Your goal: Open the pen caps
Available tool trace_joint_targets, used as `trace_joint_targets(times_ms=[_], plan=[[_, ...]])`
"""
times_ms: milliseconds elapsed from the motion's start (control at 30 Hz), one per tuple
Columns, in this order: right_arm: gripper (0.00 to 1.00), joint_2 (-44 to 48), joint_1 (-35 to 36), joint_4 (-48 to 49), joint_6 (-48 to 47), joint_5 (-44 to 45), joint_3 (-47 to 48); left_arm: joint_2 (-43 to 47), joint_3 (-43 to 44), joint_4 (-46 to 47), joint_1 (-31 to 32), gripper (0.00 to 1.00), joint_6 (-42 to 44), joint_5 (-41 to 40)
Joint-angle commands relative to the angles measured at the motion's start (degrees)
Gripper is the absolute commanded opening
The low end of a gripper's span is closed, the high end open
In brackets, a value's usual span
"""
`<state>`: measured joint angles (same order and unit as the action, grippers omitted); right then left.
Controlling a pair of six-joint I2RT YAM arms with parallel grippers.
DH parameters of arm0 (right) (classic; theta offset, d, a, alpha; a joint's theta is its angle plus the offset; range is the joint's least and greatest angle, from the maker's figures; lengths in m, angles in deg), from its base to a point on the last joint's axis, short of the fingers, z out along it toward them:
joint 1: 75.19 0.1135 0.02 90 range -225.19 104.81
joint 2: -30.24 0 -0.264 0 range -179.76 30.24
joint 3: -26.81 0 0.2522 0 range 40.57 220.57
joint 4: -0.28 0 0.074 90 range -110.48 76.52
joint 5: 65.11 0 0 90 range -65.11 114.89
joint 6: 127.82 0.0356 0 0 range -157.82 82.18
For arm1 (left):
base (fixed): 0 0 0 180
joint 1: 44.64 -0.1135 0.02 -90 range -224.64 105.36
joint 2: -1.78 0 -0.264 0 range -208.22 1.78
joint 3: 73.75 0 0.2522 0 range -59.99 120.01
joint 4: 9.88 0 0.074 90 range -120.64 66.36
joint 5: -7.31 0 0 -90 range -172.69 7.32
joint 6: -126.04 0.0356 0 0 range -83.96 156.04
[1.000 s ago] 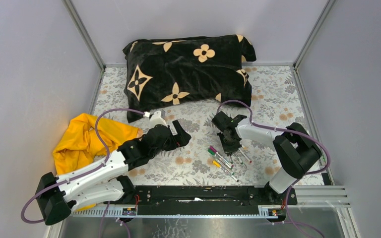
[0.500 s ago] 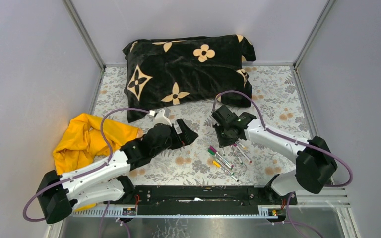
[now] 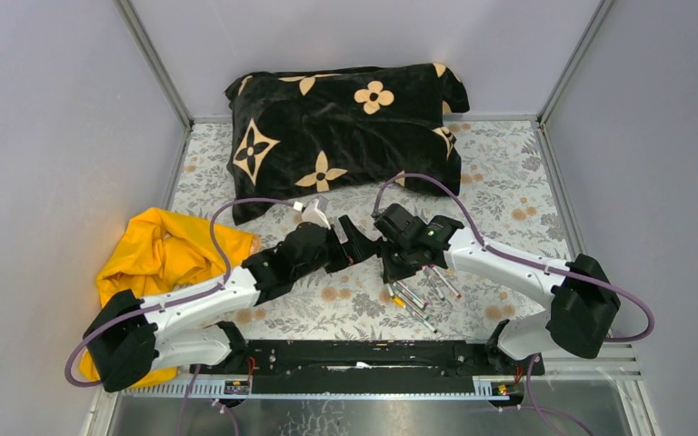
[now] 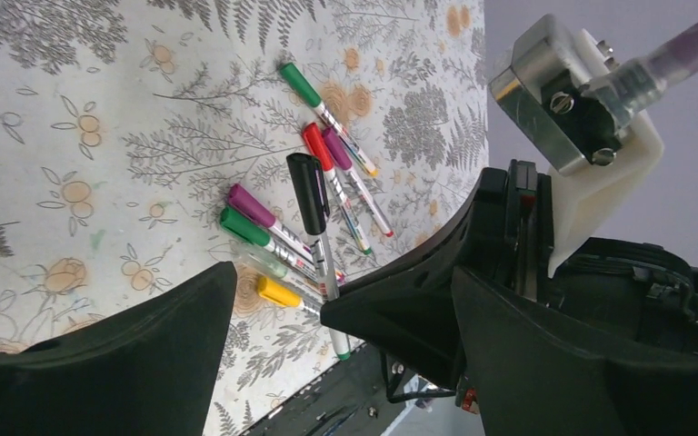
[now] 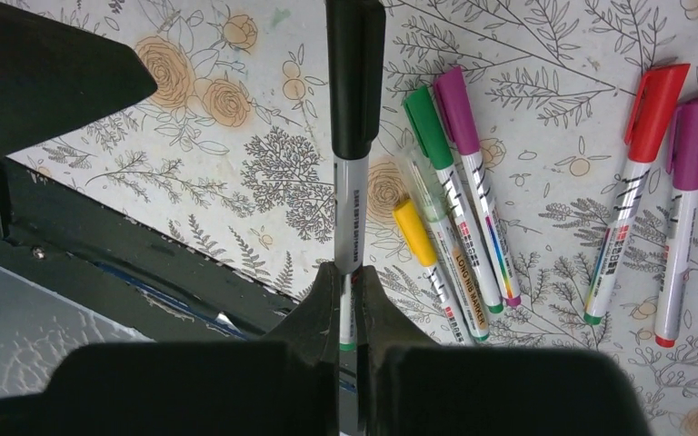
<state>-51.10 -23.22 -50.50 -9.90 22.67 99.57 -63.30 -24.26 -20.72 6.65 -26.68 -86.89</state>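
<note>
Right wrist shows the right end effector [image 5: 347, 282] clamping a black-capped pen [image 5: 351, 200], its tail visible; left end effector [image 4: 277, 292] gapes.

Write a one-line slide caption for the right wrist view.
Shut right gripper grips a whitish marker pen by its barrel, black plastic cap on, above capped coloured pens on floral tablecloth.

Black pillow [image 3: 345, 127] with tan flowers, yellow cloth [image 3: 159, 254], floral tablecloth [image 3: 500, 173], red cap [image 5: 656, 100], green cap [image 5: 427, 127], magenta cap [image 5: 457, 109]
</note>
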Motion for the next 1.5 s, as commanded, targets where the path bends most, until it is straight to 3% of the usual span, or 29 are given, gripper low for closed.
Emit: trace_joint_targets(times_ms=[0, 233, 633, 1167, 1467], plan=[[0.00, 1.1, 2.6, 3.4, 1.4, -2.8, 3.3, -2.5, -1.2, 7.3, -0.9, 0.93, -2.8, 2.3], [0.00, 1.4, 3.7, 4.7, 2.5, -3.0, 3.7, -4.8, -2.7, 9.5, -2.1, 0.87, -4.5, 3.3], [0.00, 4.4, 3.7, 4.5, 3.4, -2.5, 3.4, 2.8, -11.2, 12.2, -5.1, 0.86, -8.3, 2.5], [0.00, 4.0, 4.9, 4.6, 3.8, -3.8, 3.6, 4.1, -11.1, 13.4, -6.1, 0.85, -7.8, 3.2], [0.00, 1.1, 6.5, 5.6, 3.8, -4.7, 5.1, 1.9, -10.5, 16.1, -6.1, 0.77, -8.0, 5.5]])
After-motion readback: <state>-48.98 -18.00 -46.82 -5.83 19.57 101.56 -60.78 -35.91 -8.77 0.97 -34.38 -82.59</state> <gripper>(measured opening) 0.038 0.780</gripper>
